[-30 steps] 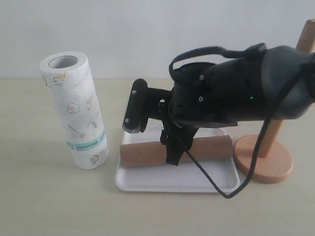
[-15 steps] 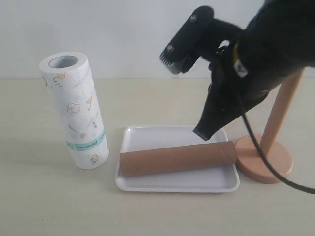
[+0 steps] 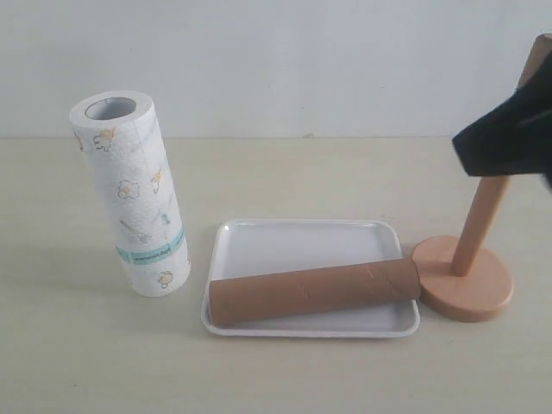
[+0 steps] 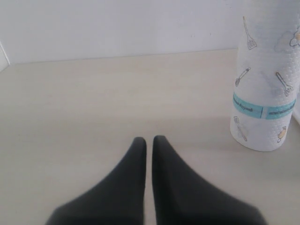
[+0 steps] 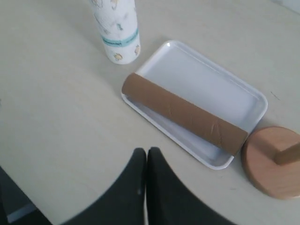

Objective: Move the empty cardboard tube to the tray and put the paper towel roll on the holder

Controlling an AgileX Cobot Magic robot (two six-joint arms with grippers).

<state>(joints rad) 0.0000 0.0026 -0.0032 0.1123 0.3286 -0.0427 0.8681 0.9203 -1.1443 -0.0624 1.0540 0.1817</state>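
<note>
The brown cardboard tube [image 3: 313, 291] lies lengthwise in the front of the white tray [image 3: 302, 240], its right end over the rim and close to the holder's base. The printed paper towel roll [image 3: 129, 194] stands on end left of the tray, leaning slightly. The wooden holder [image 3: 461, 278] stands right of the tray, its post bare. My right gripper [image 5: 146, 151] is shut and empty, high above the table to the right of the tube [image 5: 183, 114]. My left gripper [image 4: 146, 139] is shut with nothing in it, low over the table beside the roll [image 4: 265, 79].
A dark part of the right arm [image 3: 509, 138] hangs at the exterior view's right edge, in front of the holder's post [image 3: 480, 226]. A white wall runs behind the pale table [image 3: 285, 172].
The right arm has risen from over the tray and pulled away to the right. The tube stays in the tray, its right end now slightly farther right.
</note>
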